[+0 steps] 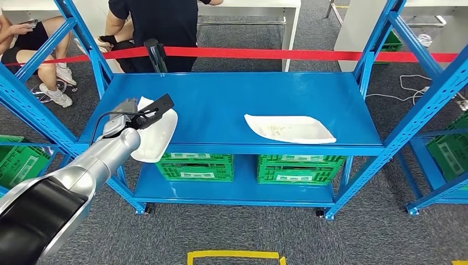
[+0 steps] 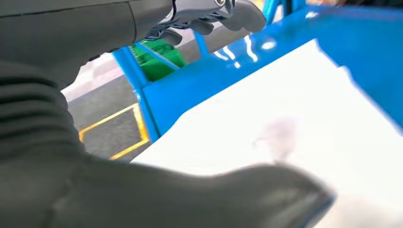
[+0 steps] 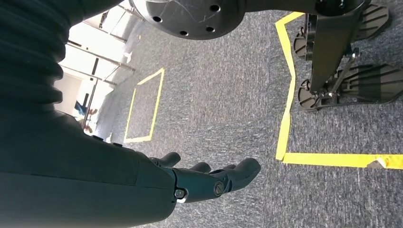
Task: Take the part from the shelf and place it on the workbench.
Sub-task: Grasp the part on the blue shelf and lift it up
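- Left hand [image 1: 128, 115] reaches over the front left corner of the glossy blue metal shelf [image 1: 221, 105], above a white curved plastic part [image 1: 157, 138] that overhangs the shelf's edge.
- From the wrist, the thumb [image 2: 266, 194] and the darker fingers [image 2: 223, 12] sit either side of that part; I cannot tell whether they grip it.
- Right hand [image 3: 209, 178] hangs over grey carpet [image 3: 228, 95], fingers apart, holding nothing.
- Second white curved part [image 1: 290, 128] lies further right on the shelf.

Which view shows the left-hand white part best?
Head view: the white part shows nearly whole at the shelf's front-left edge, with the left hand over it. Left wrist view has it close but blurred and cropped. Right wrist view looks at the floor.
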You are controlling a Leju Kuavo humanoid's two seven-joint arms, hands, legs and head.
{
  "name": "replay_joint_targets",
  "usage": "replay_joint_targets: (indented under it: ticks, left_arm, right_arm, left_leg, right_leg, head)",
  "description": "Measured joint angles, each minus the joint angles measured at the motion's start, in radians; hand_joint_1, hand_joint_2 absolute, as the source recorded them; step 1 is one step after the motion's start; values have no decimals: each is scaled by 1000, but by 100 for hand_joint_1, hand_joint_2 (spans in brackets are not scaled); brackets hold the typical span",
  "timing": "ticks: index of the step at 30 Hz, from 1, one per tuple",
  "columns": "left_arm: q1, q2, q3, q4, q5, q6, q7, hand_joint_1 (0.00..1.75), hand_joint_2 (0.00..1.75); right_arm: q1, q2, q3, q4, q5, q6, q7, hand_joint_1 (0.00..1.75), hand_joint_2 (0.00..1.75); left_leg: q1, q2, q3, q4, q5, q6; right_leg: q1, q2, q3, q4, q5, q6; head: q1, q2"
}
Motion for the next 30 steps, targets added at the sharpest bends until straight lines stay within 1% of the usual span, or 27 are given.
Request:
replay_joint_targets:
  ticks: [3,6,15,23,24,26,28,30]
  left_arm:
    - [0,3,0,4,-3,-15,35,0,175]
    - [0,8,1,9,-4,-8,60,0,175]
    - [5,14,21,11,7,61,68,0,175]
    - [8,7,31,17,17,56,87,0,175]
    - [8,5,32,17,18,51,88,7,175]
    - [8,1,34,19,22,29,92,25,175]
    - [8,-3,39,21,32,-13,102,74,175]
    - [8,-8,44,24,41,-57,110,129,175]
  right_arm:
    - [2,0,-1,0,0,0,0,0,175]
    - [4,0,-2,0,0,0,0,0,175]
    - [3,1,-2,0,6,0,0,0,175]
    - [-1,1,-2,0,18,0,0,0,175]
    - [-2,1,-2,0,18,0,0,0,175]
    - [-3,1,-2,0,19,0,0,0,175]
    - [-3,1,-2,0,21,0,0,0,175]
    - [-3,1,-2,0,23,0,0,0,175]
  left_leg:
    - [0,0,0,1,0,0]
    - [0,0,0,2,0,0]
    - [-1,0,0,2,-1,1]
    - [-1,0,0,2,-1,1]
    - [-1,0,0,2,-1,1]
    - [-1,0,0,2,-1,1]
    - [-1,0,0,2,-1,1]
    - [-1,0,0,2,-1,1]
  right_leg:
    - [0,0,2,-1,1,1]
    - [-1,0,3,-3,2,2]
    - [-1,-1,5,-6,3,4]
    - [-1,-1,5,-6,3,4]
    - [-1,-1,5,-6,3,4]
    - [-1,-1,5,-6,3,4]
    - [-1,-1,5,-6,3,4]
    - [-1,-1,5,-6,3,4]
  head:
    - [0,0]
    - [0,0]
    - [0,0]
    - [0,0]
    - [0,0]
    - [0,0]
    - [0,0]
    - [0,0]
